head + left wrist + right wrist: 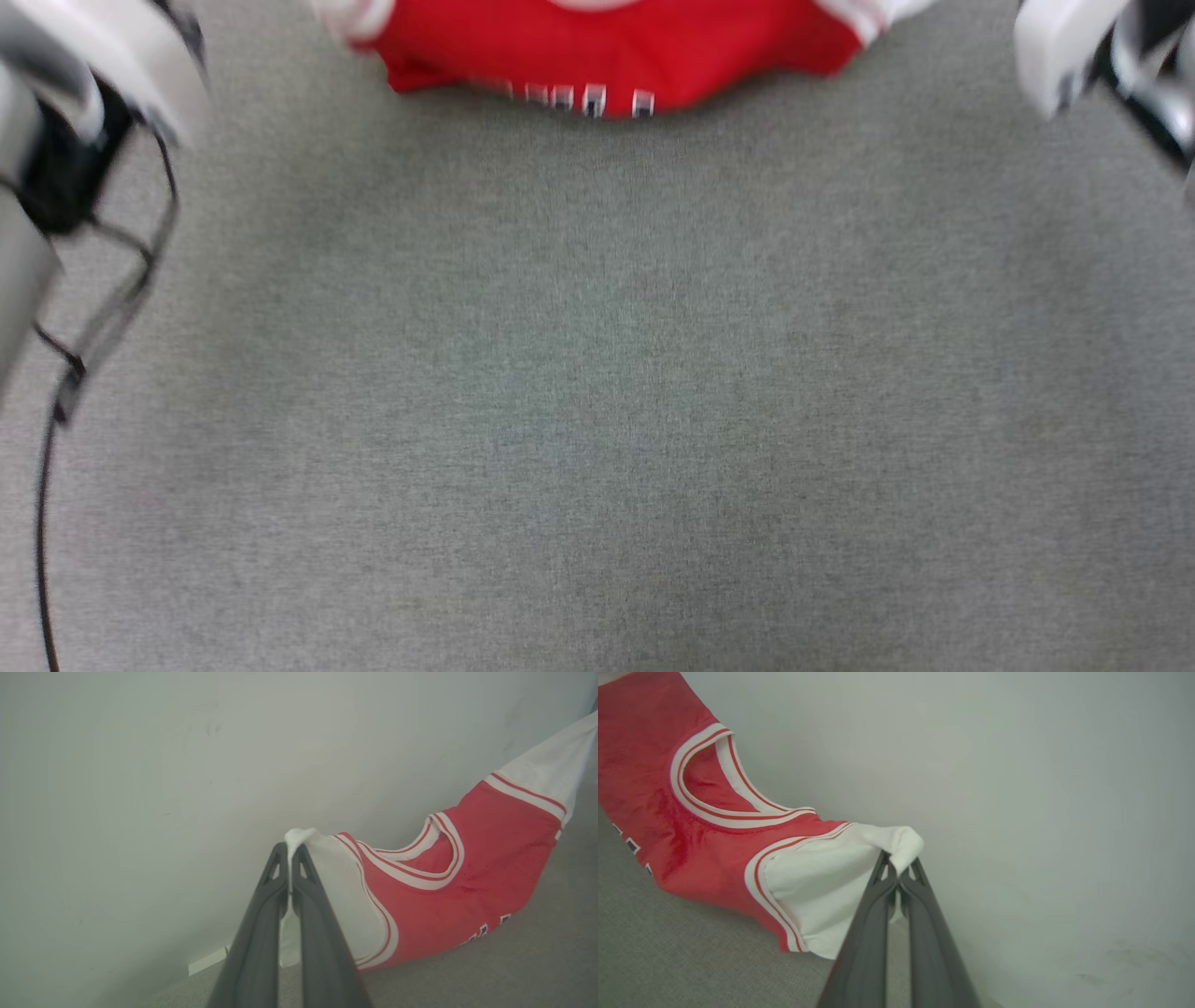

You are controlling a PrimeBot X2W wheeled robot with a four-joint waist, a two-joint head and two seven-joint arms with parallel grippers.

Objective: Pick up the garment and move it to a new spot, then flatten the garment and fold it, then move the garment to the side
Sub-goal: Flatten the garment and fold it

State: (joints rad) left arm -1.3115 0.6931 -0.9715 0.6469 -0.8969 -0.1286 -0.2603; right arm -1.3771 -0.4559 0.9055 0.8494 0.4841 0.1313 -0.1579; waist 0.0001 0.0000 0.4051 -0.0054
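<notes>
**A:** What could go wrong from there?

**B:** The garment (607,56) hung between the two grippers at the far edge of the grey surface (597,392). Its lower part lay on the surface, with the lettering bent at the fold. I judged that if the arms lowered it like this, the red body would pile up instead of lying flat. Also, each hold was only on the tip of a sleeve, so a strong pull could slip the cloth out.

**A:** And how were the grippers?

**B:** The left gripper (289,851) was closed, with its fingers almost touching, and it pinched the end of one white sleeve (345,891). The right gripper (899,865) was closed in the same way on the other white sleeve (822,886). Both were near a pale wall (140,788). The head view was blurred, so I could not tell the small details there.
</notes>
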